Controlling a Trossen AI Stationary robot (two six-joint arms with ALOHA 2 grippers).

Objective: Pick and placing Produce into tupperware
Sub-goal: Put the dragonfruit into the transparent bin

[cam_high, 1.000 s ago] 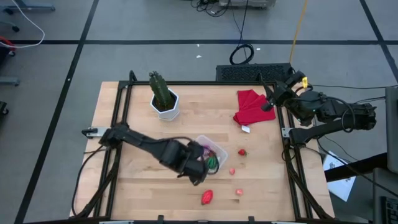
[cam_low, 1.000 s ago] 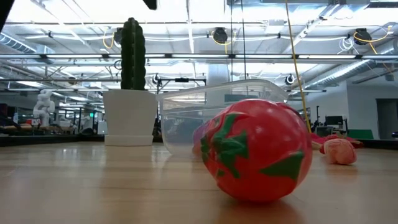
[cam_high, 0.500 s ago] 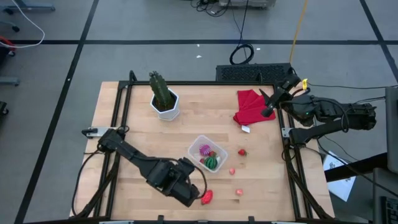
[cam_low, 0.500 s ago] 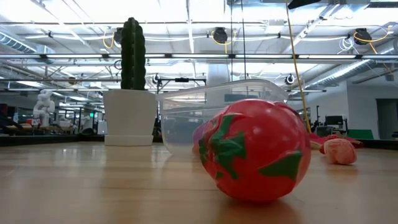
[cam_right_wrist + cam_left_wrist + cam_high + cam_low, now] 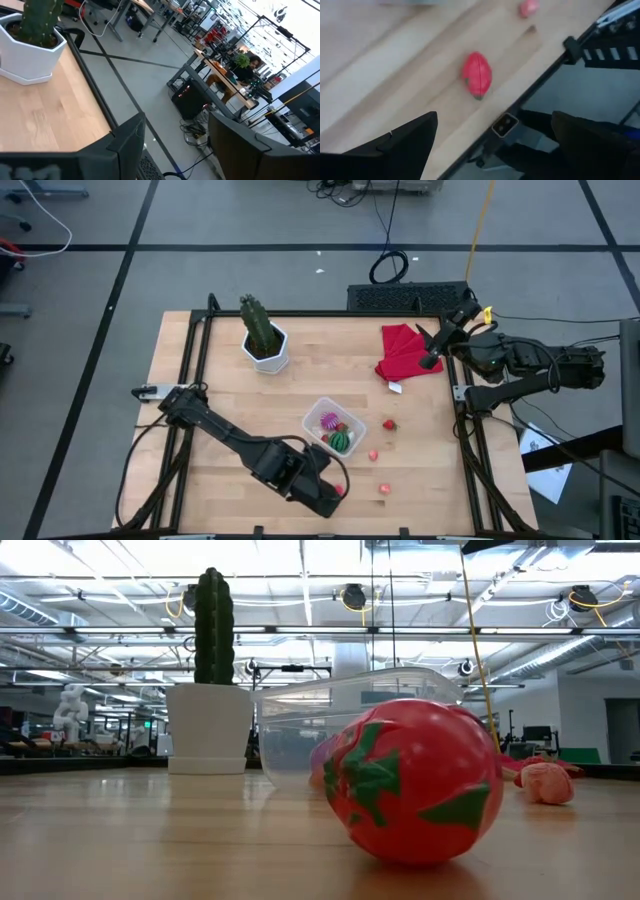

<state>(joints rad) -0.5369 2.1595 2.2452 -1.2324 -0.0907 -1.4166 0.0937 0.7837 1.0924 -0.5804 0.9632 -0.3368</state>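
Left gripper (image 5: 333,498) is moving high up at the near edge of the table (image 5: 220,395), right over the big red strawberry (image 5: 477,75). In the left wrist view its fingers (image 5: 407,142) are spread wide with nothing between them, and the strawberry lies on the wood ahead of the gap, close to the table's edge rail. In the low view that strawberry (image 5: 415,783) fills the foreground, resting on the tabletop. Just behind it is the clear tupperware (image 5: 333,428), mid-table, holding a green striped melon (image 5: 343,441), a purple ridged piece (image 5: 329,421) and a small red bit. Loose on the wood beside the tub: a pink berry (image 5: 384,489) near the front, another pink one (image 5: 373,455) just off the tub's corner, and a red berry (image 5: 389,424) a bit further back. Far side: cactus (image 5: 258,325) upright in its white pot (image 5: 270,352), red cloth (image 5: 404,352) toward the right rear. Right gripper (image 5: 432,352) waits at the cloth's right edge, fingers (image 5: 125,145) apart, empty.
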